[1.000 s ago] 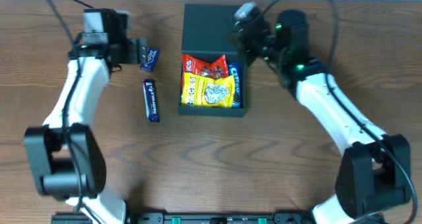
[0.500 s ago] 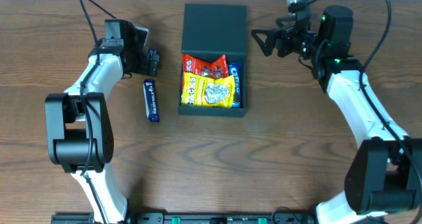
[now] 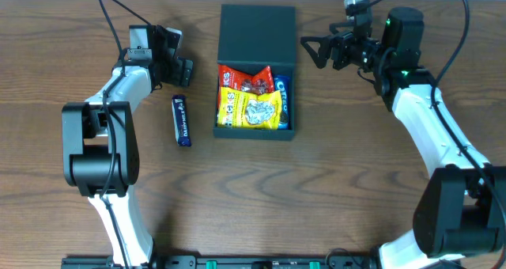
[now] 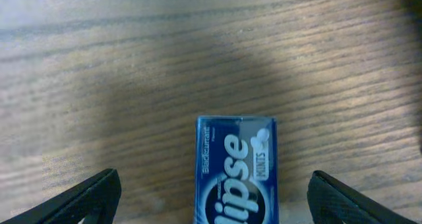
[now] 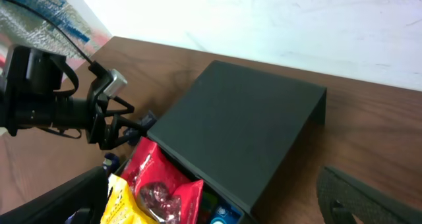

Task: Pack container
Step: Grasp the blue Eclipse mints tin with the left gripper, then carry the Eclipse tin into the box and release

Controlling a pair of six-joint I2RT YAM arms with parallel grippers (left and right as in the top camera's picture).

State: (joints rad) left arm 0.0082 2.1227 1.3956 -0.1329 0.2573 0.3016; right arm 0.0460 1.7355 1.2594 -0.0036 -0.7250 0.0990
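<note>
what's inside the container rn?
The container holds a yellow packet on top, a red packet at its far side and a blue Oreo pack along the right wall. The lid covers the far half. Anything under it or beneath the packets is hidden.

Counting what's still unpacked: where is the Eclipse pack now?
The Eclipse pack lies on the table between the open left gripper's fingers in the left wrist view; overhead, that gripper is left of the container, beyond the long blue packet.

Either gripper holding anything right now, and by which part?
Nothing. Left gripper is open astride the Eclipse mint pack, not touching; right gripper open, empty.
</note>
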